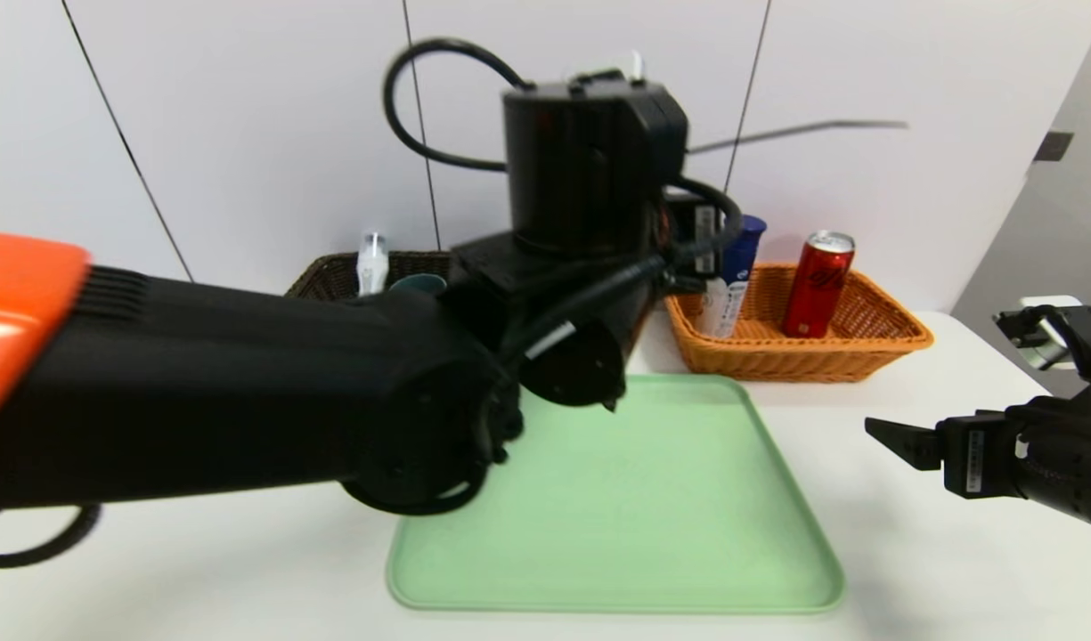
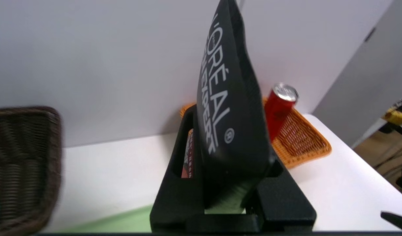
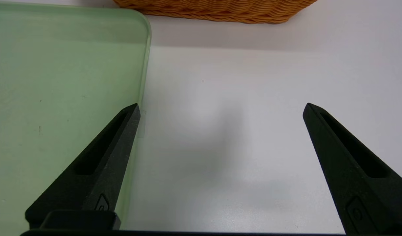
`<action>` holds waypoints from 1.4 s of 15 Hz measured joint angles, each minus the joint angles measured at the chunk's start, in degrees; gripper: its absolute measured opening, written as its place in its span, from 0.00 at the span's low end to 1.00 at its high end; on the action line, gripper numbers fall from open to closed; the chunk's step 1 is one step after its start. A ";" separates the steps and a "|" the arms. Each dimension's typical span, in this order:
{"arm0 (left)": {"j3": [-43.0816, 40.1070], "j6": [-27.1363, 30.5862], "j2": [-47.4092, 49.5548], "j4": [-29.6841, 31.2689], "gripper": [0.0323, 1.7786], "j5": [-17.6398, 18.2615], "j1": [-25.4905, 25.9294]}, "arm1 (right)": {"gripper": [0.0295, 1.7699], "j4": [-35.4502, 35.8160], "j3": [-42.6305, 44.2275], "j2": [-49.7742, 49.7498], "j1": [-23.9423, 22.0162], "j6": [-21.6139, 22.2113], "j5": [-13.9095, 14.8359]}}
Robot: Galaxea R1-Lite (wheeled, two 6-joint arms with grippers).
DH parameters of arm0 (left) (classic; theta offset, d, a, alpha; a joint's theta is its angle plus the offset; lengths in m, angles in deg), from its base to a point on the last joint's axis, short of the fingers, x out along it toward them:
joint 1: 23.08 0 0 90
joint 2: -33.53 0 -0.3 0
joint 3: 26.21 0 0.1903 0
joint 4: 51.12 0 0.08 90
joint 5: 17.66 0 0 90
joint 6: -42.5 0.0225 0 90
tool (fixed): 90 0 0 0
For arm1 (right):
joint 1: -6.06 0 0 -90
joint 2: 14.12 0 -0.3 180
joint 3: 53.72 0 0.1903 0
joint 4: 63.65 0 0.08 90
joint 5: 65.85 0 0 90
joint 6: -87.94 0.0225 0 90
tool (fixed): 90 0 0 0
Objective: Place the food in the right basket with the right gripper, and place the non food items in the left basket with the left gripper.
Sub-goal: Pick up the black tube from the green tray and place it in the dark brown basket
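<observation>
Item one, left basket (image 1: 331, 271): dark brown wicker, at the back left of the desk (image 1: 866, 534). We see the clear whitish bottle (image 1: 372, 260) standing in it, with the teal cup (image 1: 418, 284) beside it.

Item two, left tool (image 2: 232, 183): raised over the desk between the two baskets, pinching the squeeze tube (image 2: 228, 108). The tube stands upright, gripped near its lower end, its flat crimped end uppermost. We judge it light, soft-walled and smooth; a pinch low down, where the body is fullest, should hold it better than one at the thin crimp, and too hard a squeeze could buckle it. It is not yet over the brown basket.

Item three, green tray (image 1: 652, 499): mid-desk, nothing showing on its visible part.

Item four, right basket (image 1: 866, 343): orange wicker, back right. It holds the white-and-blue bottle (image 1: 728, 285), leaning, and the red can (image 1: 817, 285), upright. Both we judge rigid and easy to take by the body.

Item five, right tool (image 3: 220, 157): low above the desk just right of the tray, fingers spread wide, holding nothing.
</observation>
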 joint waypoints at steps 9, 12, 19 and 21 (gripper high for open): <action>2.26 -0.78 10.01 -20.57 0.18 6.64 27.19 | 0.97 -0.06 -0.35 -0.68 0.09 -0.09 -0.38; -0.69 -1.00 9.07 -20.55 0.18 9.26 33.99 | 0.97 -0.04 -1.32 -1.29 0.05 -0.05 -0.38; -10.91 -0.84 4.41 -10.47 0.18 11.22 42.31 | 0.97 -0.02 -2.06 -1.68 0.09 -0.06 -0.35; -11.41 -0.52 2.51 -8.64 0.18 11.30 43.69 | 0.97 -0.02 -2.06 -1.68 0.11 -0.02 -0.38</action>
